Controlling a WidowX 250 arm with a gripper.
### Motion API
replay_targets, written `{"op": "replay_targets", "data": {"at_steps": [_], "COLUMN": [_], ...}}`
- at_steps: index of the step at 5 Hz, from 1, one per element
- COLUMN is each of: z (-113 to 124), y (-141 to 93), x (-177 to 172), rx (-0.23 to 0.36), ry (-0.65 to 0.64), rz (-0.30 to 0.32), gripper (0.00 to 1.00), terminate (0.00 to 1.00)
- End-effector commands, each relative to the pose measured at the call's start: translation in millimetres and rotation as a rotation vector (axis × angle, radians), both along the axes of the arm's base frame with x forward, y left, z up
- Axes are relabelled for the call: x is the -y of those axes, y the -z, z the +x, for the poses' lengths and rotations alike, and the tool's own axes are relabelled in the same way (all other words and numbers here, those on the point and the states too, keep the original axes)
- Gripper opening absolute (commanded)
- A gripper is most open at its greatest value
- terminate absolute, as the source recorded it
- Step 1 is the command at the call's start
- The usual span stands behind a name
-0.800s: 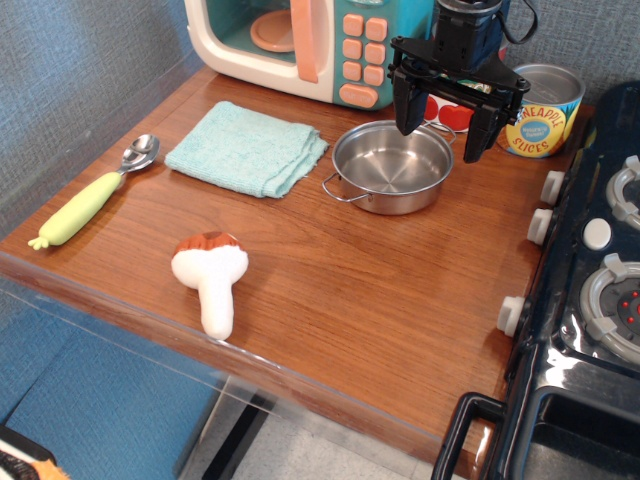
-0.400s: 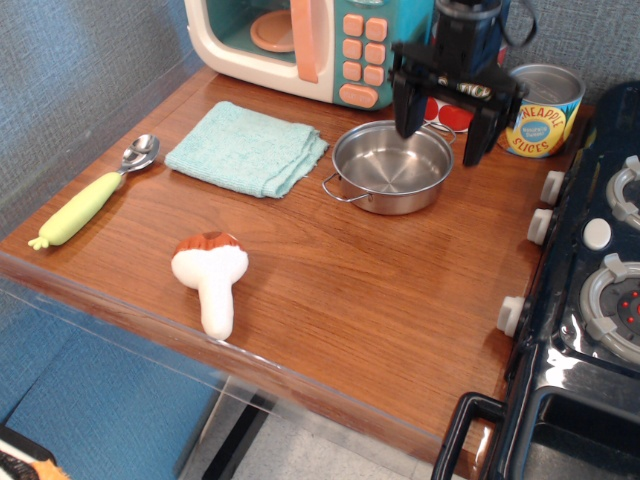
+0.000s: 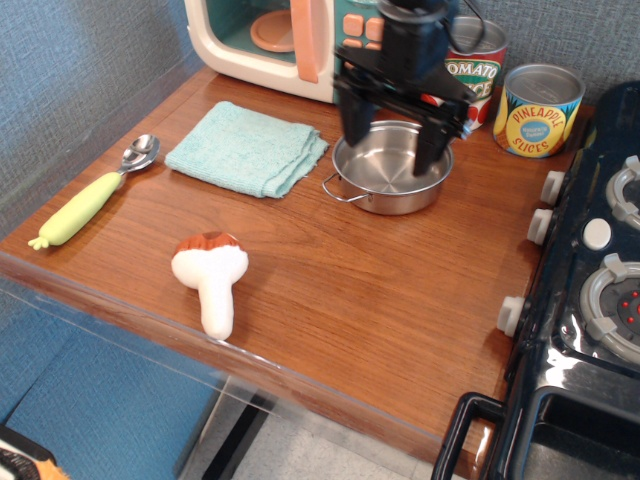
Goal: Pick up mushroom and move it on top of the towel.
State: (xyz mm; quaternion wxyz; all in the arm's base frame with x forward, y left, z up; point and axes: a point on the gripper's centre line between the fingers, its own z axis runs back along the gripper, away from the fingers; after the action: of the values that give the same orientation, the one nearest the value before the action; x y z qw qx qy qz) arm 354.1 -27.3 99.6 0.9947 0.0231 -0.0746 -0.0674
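Our black two-fingered claw [image 3: 393, 142] hangs with its jaws spread wide and nothing between them, over the round stainless steel pot [image 3: 391, 168] toward the back of the brown wooden bench [image 3: 360, 290]. We judge the reach has barely begun.

The small plush mushroom with the white stem and reddish-brown cap [image 3: 211, 276] lies well apart from the claw, near the front edge and toward the front-left corner, so our path runs diagonally forward and left across open wood. Its long axis runs nearly front to back: cap toward the back edge, stem pointing at the front edge, slightly slanted. We would close across the stem or cap, side to side.

The folded mint terry towel [image 3: 246, 148] sits near the back-left corner, just left of the pot.
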Motion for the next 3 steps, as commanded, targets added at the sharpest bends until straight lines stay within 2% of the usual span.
{"op": "replay_targets", "data": {"at_steps": [1, 2, 3], "z": [-45, -60, -72], "y": [9, 37, 48], "x": [-32, -50, -62], "rx": [0.020, -0.030, -0.058], "ry": [-0.115, -0.212, -0.273], "rz": [0.020, 0.032, 0.044], "gripper": [1.00, 1.00, 1.00], "terminate": [0.00, 0.00, 0.00]}}
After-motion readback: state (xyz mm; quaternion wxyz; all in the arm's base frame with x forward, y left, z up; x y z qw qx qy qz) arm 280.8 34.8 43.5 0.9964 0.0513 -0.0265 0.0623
